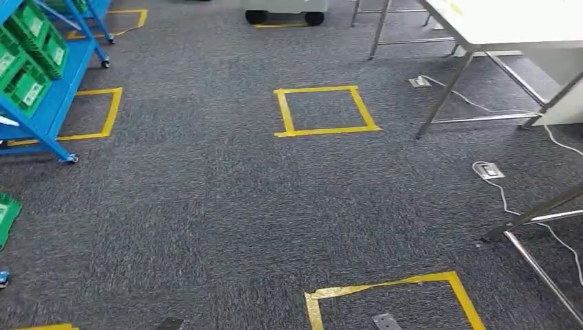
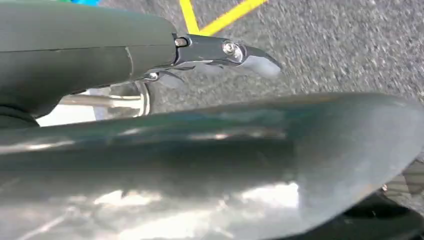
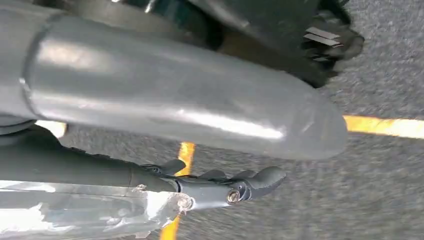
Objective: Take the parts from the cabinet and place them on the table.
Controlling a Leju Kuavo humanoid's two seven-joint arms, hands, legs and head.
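The blue cabinet stands at the far left on wheels, with green part bins on its shelves. The white table is at the far right, on metal legs. My left hand hangs over the grey carpet with its fingers stretched out straight and nothing in it. My right hand also hangs above the carpet. Its fingers are extended and hold nothing.
Yellow tape squares mark the carpet ahead and close in front. Another green bin shows at the left edge. White cables and floor sockets lie by the table legs. A second metal frame slants in at the lower right.
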